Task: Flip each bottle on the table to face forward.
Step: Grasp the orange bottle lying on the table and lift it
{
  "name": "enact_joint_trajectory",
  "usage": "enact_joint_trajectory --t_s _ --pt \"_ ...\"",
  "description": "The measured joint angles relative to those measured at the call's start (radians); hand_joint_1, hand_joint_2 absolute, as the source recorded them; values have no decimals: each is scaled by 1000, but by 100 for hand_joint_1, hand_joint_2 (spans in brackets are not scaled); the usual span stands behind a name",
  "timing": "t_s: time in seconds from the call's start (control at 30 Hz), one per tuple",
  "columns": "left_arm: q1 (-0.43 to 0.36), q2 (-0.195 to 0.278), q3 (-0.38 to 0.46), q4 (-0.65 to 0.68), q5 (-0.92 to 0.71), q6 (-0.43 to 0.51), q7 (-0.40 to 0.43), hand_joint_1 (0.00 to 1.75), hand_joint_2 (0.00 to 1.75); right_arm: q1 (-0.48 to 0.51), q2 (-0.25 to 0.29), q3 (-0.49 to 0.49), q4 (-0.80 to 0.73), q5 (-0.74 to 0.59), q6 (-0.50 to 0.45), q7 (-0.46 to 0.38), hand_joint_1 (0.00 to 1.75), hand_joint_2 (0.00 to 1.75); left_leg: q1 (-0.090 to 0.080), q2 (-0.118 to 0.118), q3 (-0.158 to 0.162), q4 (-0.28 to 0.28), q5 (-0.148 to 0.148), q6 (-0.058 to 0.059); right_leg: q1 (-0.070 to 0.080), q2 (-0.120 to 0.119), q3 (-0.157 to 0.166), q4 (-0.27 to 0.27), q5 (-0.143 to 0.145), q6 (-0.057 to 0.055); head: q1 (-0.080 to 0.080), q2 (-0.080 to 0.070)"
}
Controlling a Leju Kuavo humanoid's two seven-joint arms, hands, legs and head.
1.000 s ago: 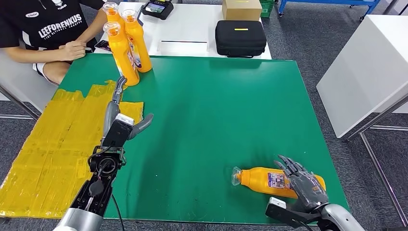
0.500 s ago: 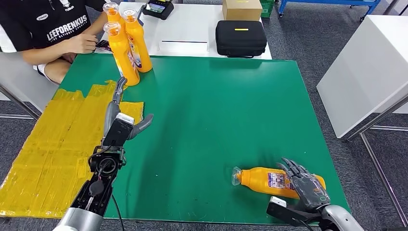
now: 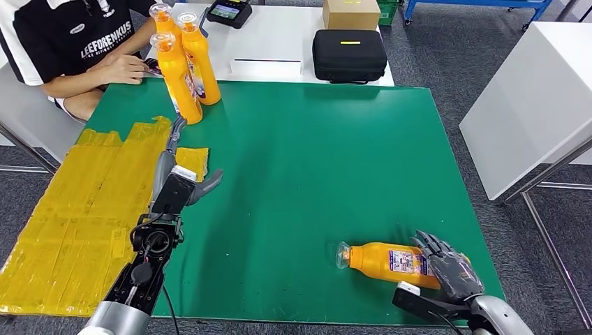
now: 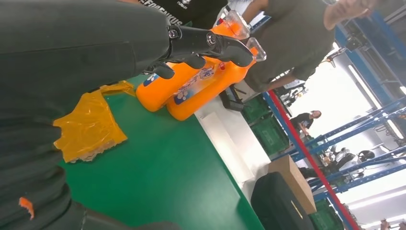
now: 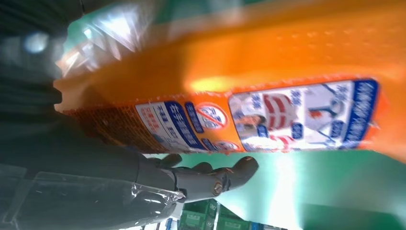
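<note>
One orange bottle (image 3: 387, 262) lies on its side near the front right of the green table (image 3: 314, 160), clear cap pointing left and label up. My right hand (image 3: 452, 269) lies over its base end with fingers spread. In the right wrist view the bottle's label (image 5: 268, 117) sits close against the palm and the fingers (image 5: 210, 177) stretch past it, not closed. Three orange bottles (image 3: 183, 59) stand upright at the back left corner. My left hand (image 3: 172, 166) hovers before them, fingers straight and thumb apart, holding nothing. The left wrist view shows its fingers (image 4: 206, 40) just short of these bottles (image 4: 191, 86).
Crumpled yellow film (image 3: 84, 209) covers the table's left side, and a small piece (image 3: 192, 159) lies beside my left hand. A person (image 3: 77, 42) sits at the back left, hand beside the standing bottles. Behind are a black case (image 3: 349, 54), a cardboard box (image 3: 350, 12) and a white table (image 3: 530, 98).
My right hand has slid a little to the right and toward the front, over the lying bottle's base end. The person's hand moved toward the standing bottles. My left hand barely shifted.
</note>
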Motion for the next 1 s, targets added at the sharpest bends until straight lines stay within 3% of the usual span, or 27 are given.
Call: enact_joint_trajectory --t_s 0.03,0.1,0.17,0.23,0.27,0.3,0.37,0.4,0.43,1.0 --pt "0 0 0 3 2 0 -1 0 175 -4 -3 0 7 1 3 0 25 175 0 0 0 0 0 0 0 0 0 0 0 0 0 0" --pt "-1 0 1 9 3 0 -3 0 175 -13 -10 1 21 3 10 2 96 175 0 0 0 0 0 0 0 0 0 0 0 0 0 0" --pt "-3 0 2 15 5 0 -5 0 175 -20 -16 2 34 5 18 4 151 175 0 0 0 0 0 0 0 0 0 0 0 0 0 0" --pt "-4 0 3 21 7 0 -6 0 175 -26 -22 5 45 6 23 6 152 175 0 0 0 0 0 0 0 0 0 0 0 0 0 0" --pt "-6 0 4 23 8 0 -6 0 175 -29 -25 6 51 7 25 7 133 175 0 0 1 0 0 0 0 0 1 0 0 0 0 0" --pt "-7 0 4 26 9 0 -6 0 175 -33 -27 8 57 7 26 7 130 175 0 0 1 0 0 0 0 0 1 0 0 0 0 0" --pt "-11 0 6 31 11 0 -6 0 175 -40 -31 10 65 7 26 7 142 175 0 0 2 0 0 0 0 0 1 0 0 0 0 0" --pt "-13 0 7 34 11 0 -6 0 175 -43 -33 11 69 7 27 8 166 175 0 0 2 0 0 0 0 0 2 0 0 0 0 0" --pt "-14 0 8 36 12 0 -6 0 175 -46 -34 13 73 7 28 10 175 175 0 0 2 0 0 0 0 0 2 0 0 0 0 0" --pt "-15 2 13 41 27 0 -4 0 175 -93 -69 60 124 -1 32 29 175 175 0 0 3 0 0 0 0 0 3 0 0 0 0 0"
